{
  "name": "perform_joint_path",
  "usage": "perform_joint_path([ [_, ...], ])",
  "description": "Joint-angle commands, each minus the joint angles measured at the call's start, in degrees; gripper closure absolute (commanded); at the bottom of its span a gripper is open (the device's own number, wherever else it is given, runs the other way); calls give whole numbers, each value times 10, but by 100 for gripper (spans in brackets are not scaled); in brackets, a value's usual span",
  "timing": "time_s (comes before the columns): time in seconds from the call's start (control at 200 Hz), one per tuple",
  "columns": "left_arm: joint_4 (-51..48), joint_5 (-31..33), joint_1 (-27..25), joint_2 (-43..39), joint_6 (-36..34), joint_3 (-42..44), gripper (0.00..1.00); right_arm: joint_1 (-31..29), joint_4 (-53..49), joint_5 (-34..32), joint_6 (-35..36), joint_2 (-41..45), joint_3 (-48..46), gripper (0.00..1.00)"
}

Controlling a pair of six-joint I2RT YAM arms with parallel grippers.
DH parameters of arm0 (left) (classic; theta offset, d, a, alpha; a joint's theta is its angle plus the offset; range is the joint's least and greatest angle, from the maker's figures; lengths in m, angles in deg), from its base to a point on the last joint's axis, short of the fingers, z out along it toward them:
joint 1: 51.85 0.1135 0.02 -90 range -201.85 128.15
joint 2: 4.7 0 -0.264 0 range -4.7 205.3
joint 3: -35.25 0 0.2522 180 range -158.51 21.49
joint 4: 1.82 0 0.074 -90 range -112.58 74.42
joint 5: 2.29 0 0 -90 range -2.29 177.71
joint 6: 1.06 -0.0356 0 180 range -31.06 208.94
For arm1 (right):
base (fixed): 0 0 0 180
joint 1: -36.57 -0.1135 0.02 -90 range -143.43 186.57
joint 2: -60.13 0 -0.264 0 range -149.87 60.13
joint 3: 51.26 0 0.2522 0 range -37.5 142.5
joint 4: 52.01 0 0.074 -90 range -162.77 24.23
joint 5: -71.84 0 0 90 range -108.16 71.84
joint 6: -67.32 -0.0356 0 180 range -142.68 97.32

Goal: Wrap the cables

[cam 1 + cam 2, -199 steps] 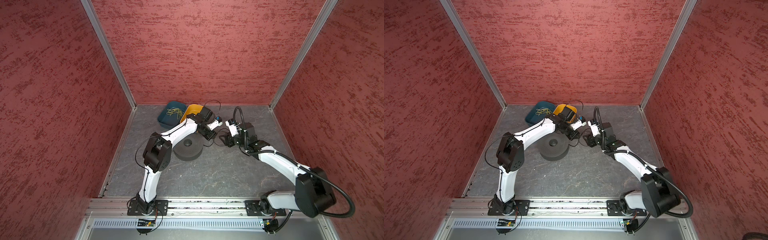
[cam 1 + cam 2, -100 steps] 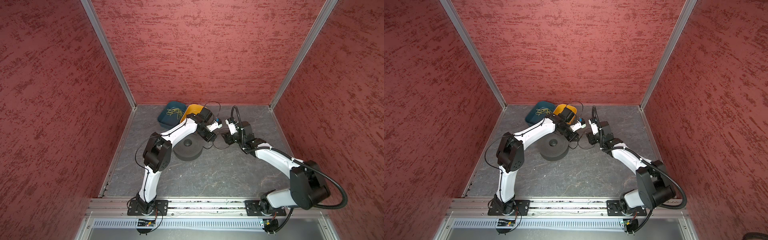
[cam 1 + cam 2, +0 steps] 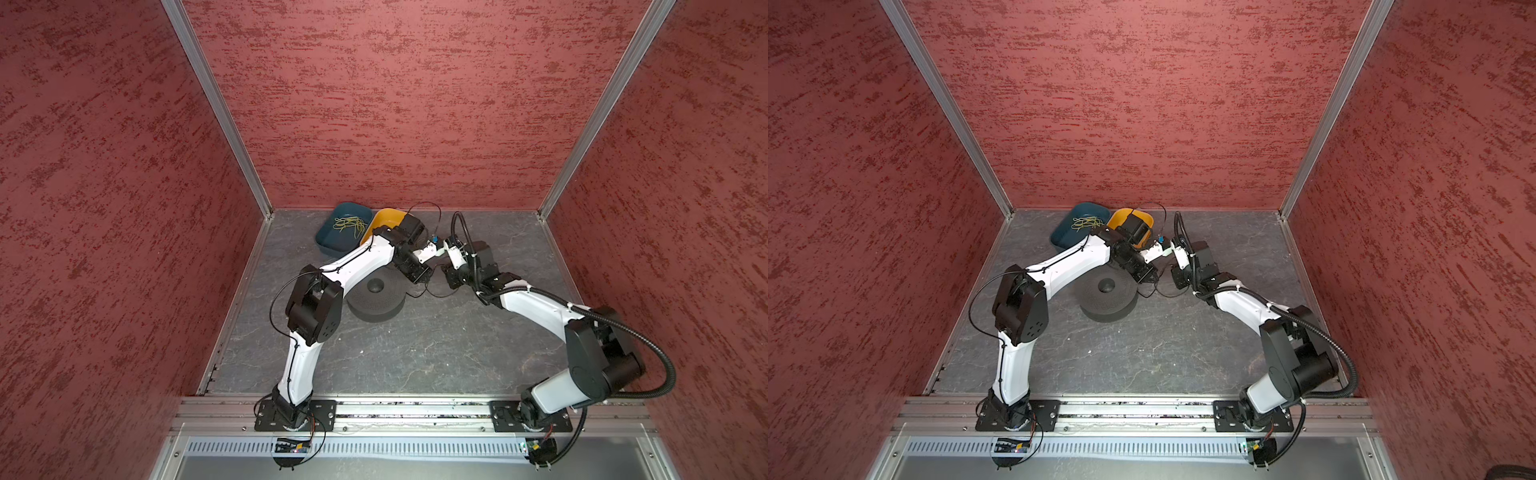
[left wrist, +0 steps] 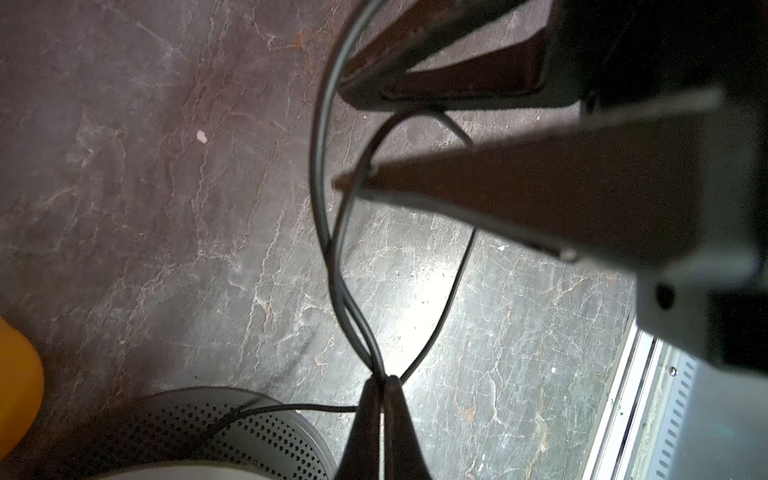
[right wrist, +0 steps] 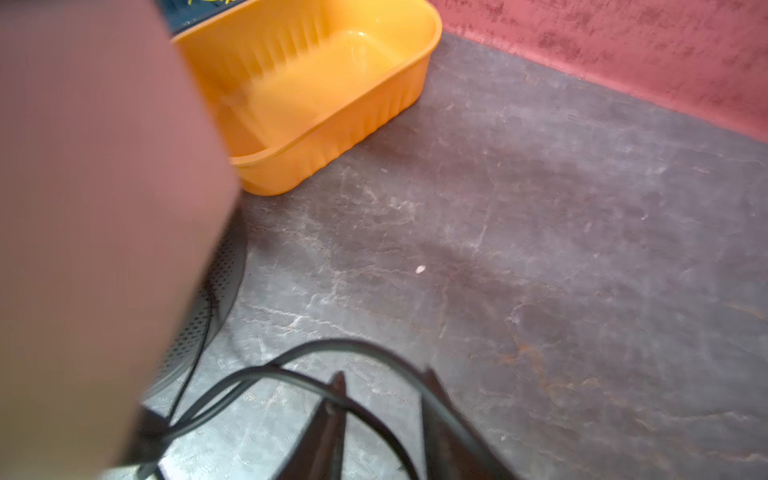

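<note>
Left wrist view: the cables (image 4: 318,174), thin black cord, loop and cross above the counter (image 4: 145,208), right of the round spool (image 4: 208,436); left pincer (image 4: 380,380) pinches them shut, right pincer (image 4: 338,135) seemingly spread around a loop.

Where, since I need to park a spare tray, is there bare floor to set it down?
The widest bare floor lies between the black spool, the left arm, the right arm and the front rail. The corner behind the right arm is bare too. Crowded at back centre: blue bin, orange bin, cables.
</note>
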Motion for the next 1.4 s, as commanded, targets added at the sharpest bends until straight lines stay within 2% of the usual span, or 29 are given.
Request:
perform_joint_path([
  [0.0,22,-1,1,-4,-1,10,100,-6,4,-19,-1,-11,18,88],
  [0.12,56,30,6,-26,15,40,100,-4,3,-48,-28,-18,12,100],
  [0.215,82,43,10,-50,18,71,100,1,-2,-70,-62,-25,9,100],
  [0.401,180,80,20,-113,49,152,100,22,-8,-58,-131,-40,5,100],
  [0.586,313,128,42,-194,116,255,100,47,-14,-39,-212,-53,-1,100],
  [0.731,414,137,69,-245,180,329,100,59,-6,-18,-265,-58,-12,100],
  [0.912,445,131,78,-249,209,340,100,74,-3,-54,-350,-48,-32,100],
  [0.922,445,127,78,-248,208,339,100,76,1,-51,-354,-46,-35,98],
  [0.987,445,108,76,-240,202,331,100,83,28,-28,-372,-35,-52,62],
  [1.047,443,87,69,-226,196,320,100,83,37,-27,-379,-21,-61,47],
  [1.197,407,71,48,-164,178,255,100,83,35,-63,-373,37,-76,22],
  [1.313,390,72,40,-119,172,200,100,83,34,-115,-371,107,-104,18],
  [1.343,384,65,39,-108,167,186,97,83,36,-125,-369,126,-114,15],
  [1.393,364,54,38,-88,160,158,80,83,37,-137,-366,149,-128,12],
])
